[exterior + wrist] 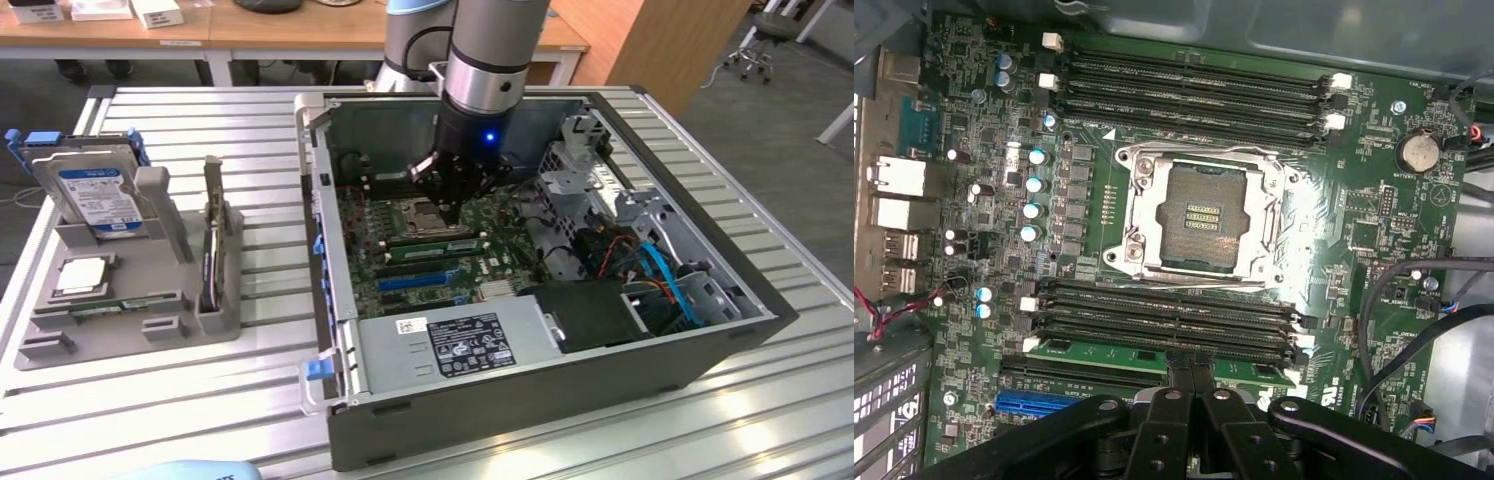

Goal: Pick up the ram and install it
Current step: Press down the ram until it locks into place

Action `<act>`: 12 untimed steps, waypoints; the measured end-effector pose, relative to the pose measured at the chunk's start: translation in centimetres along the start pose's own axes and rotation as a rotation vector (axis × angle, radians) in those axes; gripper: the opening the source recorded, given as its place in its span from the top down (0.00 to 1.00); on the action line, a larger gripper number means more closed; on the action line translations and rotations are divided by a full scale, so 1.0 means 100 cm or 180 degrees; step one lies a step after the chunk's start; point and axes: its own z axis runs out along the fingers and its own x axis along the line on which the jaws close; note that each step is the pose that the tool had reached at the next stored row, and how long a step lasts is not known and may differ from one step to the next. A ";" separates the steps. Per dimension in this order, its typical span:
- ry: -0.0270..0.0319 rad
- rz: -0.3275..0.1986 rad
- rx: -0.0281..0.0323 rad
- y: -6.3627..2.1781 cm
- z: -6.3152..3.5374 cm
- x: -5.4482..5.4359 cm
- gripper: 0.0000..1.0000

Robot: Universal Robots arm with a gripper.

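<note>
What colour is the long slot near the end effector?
Blue slot, clearest in the exterior view, beside the end effector.

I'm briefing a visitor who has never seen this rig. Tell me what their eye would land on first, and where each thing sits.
First, the open computer case on the slatted table, with the arm's gripper lowered inside, shut, over the motherboard. In the wrist view, the empty processor socket sits mid-board between banks of memory slots, and a green ram stick lies in a slot right at the fingertips. On the exterior view's left, a grey holder carries a blue-labelled hard drive.
</note>
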 end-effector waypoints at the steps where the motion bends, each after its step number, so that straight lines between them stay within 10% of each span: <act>1: 0.0001 0.0001 0.0001 -0.0004 -0.0003 0.000 0.90; 12: 0.0000 0.0005 0.0000 -0.0029 -0.0004 0.000 0.90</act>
